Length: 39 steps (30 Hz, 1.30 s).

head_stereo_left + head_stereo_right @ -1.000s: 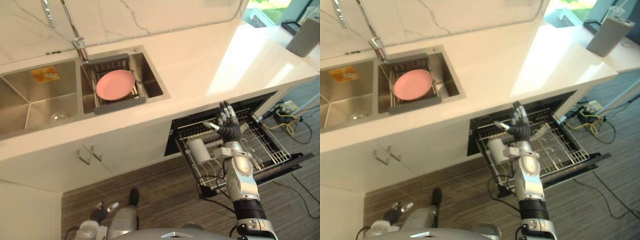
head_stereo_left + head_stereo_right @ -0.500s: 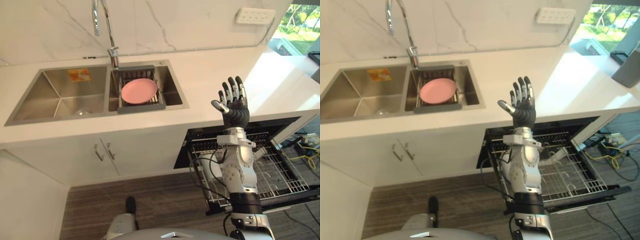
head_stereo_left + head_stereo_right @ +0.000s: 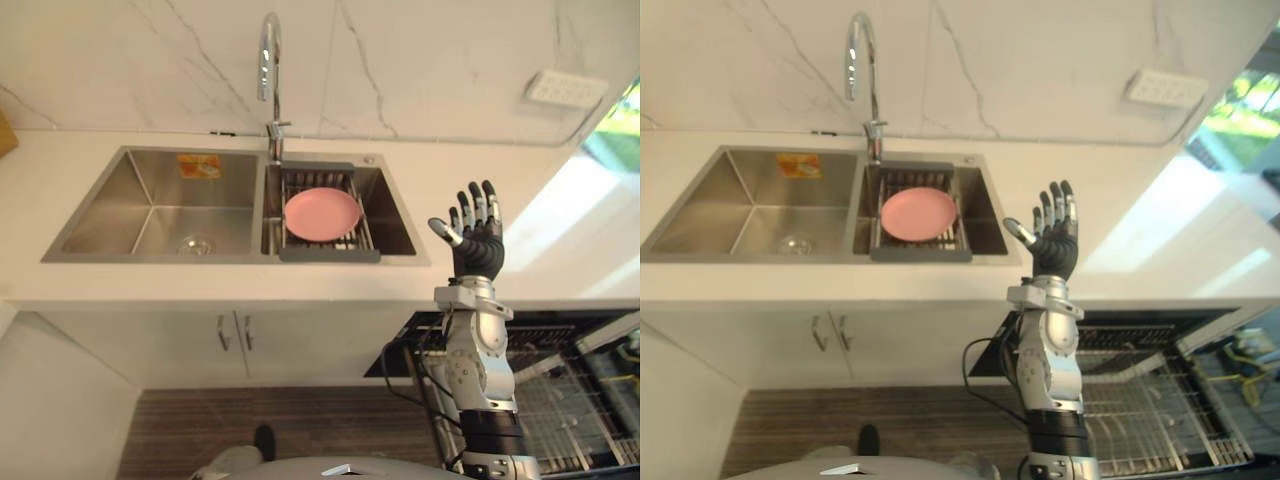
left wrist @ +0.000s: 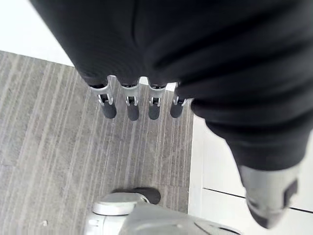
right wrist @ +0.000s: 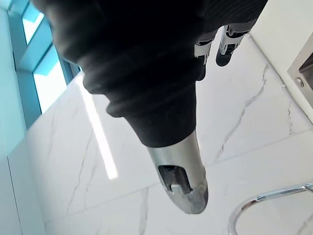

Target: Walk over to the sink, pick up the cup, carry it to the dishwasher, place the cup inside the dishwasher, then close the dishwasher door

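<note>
In the left eye view we count one sink (image 3: 240,258) with two basins, one faucet (image 3: 268,60) rising behind the divide, and one pink plate (image 3: 322,213). The plate lies flat on one drain rack (image 3: 330,255) set in the right basin. One orange sticker (image 3: 200,165) sits on the back wall of the left basin. Our right hand (image 3: 478,250) is raised in front of the countertop (image 3: 560,230), fingers straight and spread, holding nothing. Below the counter one dishwasher (image 3: 600,335) stands open with one wire rack (image 3: 560,405) pulled out. Where the cup lies we cannot tell; the arm covers part of the rack.

In the right eye view we add two cabinet handles (image 3: 827,332) under the sink, side by side, and one wall socket (image 3: 1165,88) on the marble wall (image 3: 1040,60).

In the left wrist view our left hand (image 4: 131,108) hangs over the wooden floor (image 4: 49,147) with straight fingers, empty.

In the right wrist view the right hand's thumb (image 5: 178,181) stands out straight against the marble, with one bend of the faucet showing beyond it.
</note>
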{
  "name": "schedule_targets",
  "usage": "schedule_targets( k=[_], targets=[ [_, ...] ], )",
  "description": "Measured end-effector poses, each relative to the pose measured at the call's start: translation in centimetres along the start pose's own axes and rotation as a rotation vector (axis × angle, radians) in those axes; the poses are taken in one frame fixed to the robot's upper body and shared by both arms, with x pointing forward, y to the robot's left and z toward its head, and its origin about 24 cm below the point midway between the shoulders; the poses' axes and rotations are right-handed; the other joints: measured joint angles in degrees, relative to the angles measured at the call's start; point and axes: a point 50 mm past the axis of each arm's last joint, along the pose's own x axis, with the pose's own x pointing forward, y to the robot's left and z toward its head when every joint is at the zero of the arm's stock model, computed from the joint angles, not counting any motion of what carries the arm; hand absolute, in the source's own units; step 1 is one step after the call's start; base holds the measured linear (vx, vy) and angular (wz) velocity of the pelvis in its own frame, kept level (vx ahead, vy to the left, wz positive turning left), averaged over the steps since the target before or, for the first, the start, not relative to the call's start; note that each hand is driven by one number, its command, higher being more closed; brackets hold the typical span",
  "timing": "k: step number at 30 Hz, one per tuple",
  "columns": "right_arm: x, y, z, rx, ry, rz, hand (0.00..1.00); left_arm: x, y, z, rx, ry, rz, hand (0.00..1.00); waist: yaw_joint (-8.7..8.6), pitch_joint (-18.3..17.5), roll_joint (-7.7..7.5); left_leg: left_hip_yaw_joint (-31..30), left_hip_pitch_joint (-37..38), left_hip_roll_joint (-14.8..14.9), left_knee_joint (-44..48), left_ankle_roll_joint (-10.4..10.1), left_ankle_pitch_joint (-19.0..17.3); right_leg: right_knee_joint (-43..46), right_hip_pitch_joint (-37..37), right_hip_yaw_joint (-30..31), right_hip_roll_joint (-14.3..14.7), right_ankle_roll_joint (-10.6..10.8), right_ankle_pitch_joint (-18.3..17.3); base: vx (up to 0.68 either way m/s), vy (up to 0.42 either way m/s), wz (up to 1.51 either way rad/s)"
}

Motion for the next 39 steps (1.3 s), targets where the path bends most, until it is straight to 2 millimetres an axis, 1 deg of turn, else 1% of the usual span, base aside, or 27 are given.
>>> schedule_targets(
  k=[1, 2, 4, 5, 6, 7, 8, 9, 10, 12, 13, 14, 15, 18, 19, 22, 24, 25, 27, 28, 30, 31, 32, 33, 35, 38, 39],
  targets=[
    [0.0, 0.0, 0.1, -0.002, -0.005, 0.012, 0.0, 0.1, 0.0, 0.4, -0.001, -0.009, -0.001, 0.0, -0.39, 0.01, 0.03, -0.77, 0.58, 0.52, -0.22, -0.16, -0.61, -6.64, -1.06, 0.23, 2.49, 0.3, -0.15, 0.13, -0.089, 0.14],
    [0.1, -0.1, 0.2, -0.003, -0.008, 0.018, 0.0, 0.2, -0.1, 0.9, 0.001, -0.02, -0.007, 0.0, -0.76, 0.05, 0.09, -1.28, 0.87, 0.66, -0.23, -0.25, -0.98, -10.45, -2.45, 1.34, 3.87, 0.57, 0.27, 0.13, -0.099, 0.19],
    [0.0, -0.7, 0.4, 0.008, -0.011, 0.011, 0.0, 0.3, -0.3, 1.8, 0.003, -0.042, -0.019, 0.0, -1.46, 0.26, 0.34, -2.2, 0.49, 0.7, -0.23, -0.6, -1.24, -15.88, -4.71, 5.26, 5.61, 1.09, 3.05, 0.1, -0.102, 0.36],
    [-0.3, -1.2, 0.6, 0.01, -0.014, 0.007, 0.0, 0.3, -0.2, 1.7, 0.004, -0.041, -0.027, 0.0, -2.08, 0.23, 0.21, -3.12, 1.08, 0.13, -0.27, -0.95, -1.46, -18.35, -4.64, 6.25, 5.49, 1.02, 5.21, 0.14, -0.167, 0.51],
    [-0.4, -1.5, 0.9, 0.004, -0.023, 0.008, 0.0, 0.3, -0.1, 1.6, 0.007, -0.039, -0.027, 0.0, -2.17, 0.22, -0.12, -3.94, 1.61, -0.62, -0.28, -1.38, -1.75, -20.12, -3.87, 6.33, 5.01, 0.89, 5.51, 0.17, -0.197, 0.58],
    [-0.5, -1.5, 1.6, -0.003, -0.048, 0.022, 0.0, 0.2, -0.2, 1.5, 0.023, -0.037, -0.03, 0.0, -2.4, 0.17, -0.8, -4.49, 2.43, -1.13, -0.28, -1.89, -2.0, -21.79, -2.77, 6.15, 4.61, 1.62, 8.38, 0.24, -0.205, 0.4],
    [-0.4, -1.5, 2.3, -0.014, -0.077, 0.045, 0.0, 0.2, -0.6, 1.2, 0.033, -0.028, -0.04, 0.0, -2.34, 0.49, -0.08, -4.44, 2.92, -0.43, -0.26, -2.71, -2.21, -22.8, -2.15, 5.75, 5.36, 1.65, 9.34, 0.2, -0.16, 0.25],
    [-0.3, -1.4, 2.6, -0.019, -0.09, 0.059, 0.0, 0.1, -0.8, 1.1, 0.031, -0.023, -0.052, 0.0, -2.17, 0.52, 0.61, -4.37, 2.9, 0.1, -0.25, -3.08, -2.38, -23.85, -1.68, 5.56, 5.93, 1.59, 9.76, 0.19, -0.139, 0.03],
    [-0.3, -1.3, 2.8, -0.026, -0.093, 0.081, 0.0, 0.1, -1.2, 0.6, 0.029, -0.013, -0.065, 0.0, -2.17, 0.45, 1.73, -4.33, 2.85, 1.12, -0.24, -4.02, -2.52, -26.62, -0.43, 4.83, 7.1, 1.51, 11.31, 0.16, -0.132, -0.06],
    [-0.2, -1.5, 2.6, -0.039, -0.072, 0.091, 0.0, -0.1, -1.3, -0.1, 0.051, 0.006, -0.07, 0.0, -2.22, 0.29, 2.27, -4.16, 2.9, 2.53, -0.24, -5.12, -3.28, -30.41, 1.44, 4.38, 8.79, 1.24, 14.29, 0.16, -0.121, -0.08],
    [-0.2, -1.5, 2.6, -0.041, -0.066, 0.093, 0.0, -0.1, -1.3, -0.2, 0.055, 0.008, -0.069, 0.0, -2.23, 0.26, 2.33, -4.1, 2.95, 2.9, -0.24, -5.38, -3.51, -31.19, 1.87, 4.3, 9.26, 1.09, 14.5, 0.17, -0.097, -0.09],
    [-0.2, -1.4, 2.5, -0.044, -0.051, 0.107, 0.0, -0.1, -1.2, -0.4, 0.058, 0.011, -0.066, 0.0, -2.23, 0.07, 2.54, -3.98, 3.07, 3.5, -0.24, -5.62, -3.74, -32.44, 2.56, 4.13, 9.93, 0.34, 15.25, 0.17, -0.078, -0.1],
    [-0.2, -1.2, 2.2, -0.053, -0.031, 0.132, 0.0, -0.1, -1.2, -0.1, 0.061, 0.004, -0.061, 0.0, -2.22, 0.15, 2.34, -3.81, 3.17, 3.98, -0.21, -5.81, -3.95, -33.21, 3.14, 4.05, 10.53, 0.14, 15.77, 0.2, -0.089, -0.09],
    [-0.3, -0.7, 1.7, -0.061, 0.007, 0.179, 0.0, 0.0, -1.1, 0.2, 0.066, -0.009, -0.057, 0.0, -2.52, 0.28, 2.14, -3.62, 3.89, 4.23, 0.06, -6.03, -4.4, -34.37, 4.51, 3.8, 10.79, 0.1, 15.8, 0.11, -0.029, -0.02],
    [-1.9, 0.1, -1.7, 0.069, 0.167, 0.295, 0.0, -0.1, -1.5, 0.5, 0.087, -0.035, -0.076, 0.0, -2.74, -0.38, 3.08, -1.9, 4.79, 3.45, -0.31, -5.77, -5.16, -37.15, 7.65, 3.1, 10.13, 0.73, 16.42, 0.0, 0.0, 0.0],
    [-1.9, 0.2, -1.7, 0.07, 0.167, 0.295, 0.0, -0.1, -1.5, 0.5, 0.087, -0.035, -0.076, 0.0, -2.58, -0.39, 3.16, -2.03, 4.76, 3.41, -0.32, -5.81, -5.12, -37.12, 7.65, 2.95, 10.08, 0.69, 16.46, 0.0, -0.001, 0.03],
    [-1.9, 0.2, -1.7, 0.076, 0.167, 0.293, 0.0, -0.1, -1.6, 0.5, 0.082, -0.034, -0.078, 0.0, -2.58, -0.41, 3.27, -2.87, 4.53, 3.23, -0.31, -5.66, -4.84, -36.63, 7.64, 1.66, 9.73, 0.73, 16.43, -0.01, -0.002, 0.21],
    [-1.8, 0.2, -1.7, 0.096, 0.164, 0.286, 0.0, -0.1, -1.6, 0.4, 0.047, -0.027, -0.084, 0.0, -2.39, -0.43, 3.32, -3.56, 4.3, 3.07, -0.31, -5.37, -4.49, -36.44, 7.7, 1.03, 9.46, 0.82, 16.38, -0.01, 0.005, 0.3],
    [-1.6, 0.3, -1.7, 0.128, 0.155, 0.268, 0.0, -0.1, -1.5, 0.3, -0.029, -0.01, -0.091, 0.0, -1.34, -0.42, 3.31, -4.14, 4.23, 2.9, -0.3, -5.41, -4.39, -36.64, 8.1, 0.27, 9.26, 0.98, 16.49, -0.01, 0.007, 0.23],
    [-1.2, 0.4, -1.6, 0.128, 0.15, 0.256, 0.0, -0.1, -1.6, 0.1, -0.1, 0.006, -0.099, 0.0, -0.49, -0.45, 3.27, -4.21, 4.33, 2.83, -0.29, -5.34, -4.32, -36.83, 8.42, -0.17, 9.12, 1.14, 16.59, -0.02, 0.002, 0.11],
    [-0.2, 0.5, -2.1, 0.127, 0.172, 0.235, 0.0, -0.2, -1.4, -0.3, -0.205, 0.03, -0.102, 0.0, 0.33, -0.5, 3.17, -4.06, 4.33, 2.78, -0.29, -5.34, -4.25, -37.08, 8.58, -0.34, 8.98, 1.24, 16.71, -0.03, 0.008, 0.08],
    [0.6, 0.6, -2.6, 0.094, 0.208, 0.234, 0.0, -0.2, -1.3, -0.4, -0.265, 0.044, -0.107, 0.0, 0.72, -0.56, 3.07, -3.66, 4.08, 2.81, -0.29, -5.38, -4.15, -37.92, 8.88, -0.68, 8.96, 1.51, 16.91, -0.04, 0.008, 0.11],
    [0.9, 0.5, -2.8, 0.065, 0.231, 0.235, 0.0, -0.2, -1.3, -0.6, -0.292, 0.051, -0.11, 0.0, 0.75, -0.63, 2.96, -3.27, 3.83, 2.85, -0.29, -5.42, -4.06, -38.48, 9.1, -1.23, 8.91, 1.73, 17.02, -0.07, 0.007, 0.23],
    [1.4, 0.1, -3.2, -0.022, 0.282, 0.24, 0.0, -0.2, -1.3, -0.8, -0.348, 0.067, -0.114, 0.0, 0.94, -0.76, 2.81, -2.29, 3.35, 3.02, -0.29, -5.55, -3.96, -39.53, 9.38, -2.33, 8.75, 1.63, 17.22, -0.06, 0.007, 0.26],
    [2.6, -1.0, -3.2, -0.202, 0.342, 0.256, 0.0, -0.2, -1.2, -1.3, -0.448, 0.104, -0.117, 0.0, 1.21, -0.98, 2.58, -0.85, 2.73, 3.21, -0.18, -5.82, -3.56, -41.05, 8.91, -3.16, 8.73, 1.6, 17.98, -0.03, 0.008, 0.19],
    [4.6, -0.8, -2.3, -0.329, 0.34, 0.292, 0.0, -0.5, -1.2, -2.4, -0.477, 0.139, -0.129, 0.0, 1.38, -1.03, 2.55, 2.11, 2.61, 3.62, 0.05, -5.83, -3.65, -42.02, 7.98, -0.73, 9.28, 1.41, 19.27, 0.02, 0.006, -0.38],
    [4.7, -0.7, -2.2, -0.35, 0.337, 0.296, 0.0, -0.5, -1.2, -2.5, -0.478, 0.14, -0.131, 0.0, 1.39, -1.08, 2.48, 2.56, 2.69, 3.69, 0.05, -5.89, -3.74, -42.33, 8.0, -0.16, 9.43, 1.42, 19.58, 0.05, -0.013, -0.46]
  ],
)
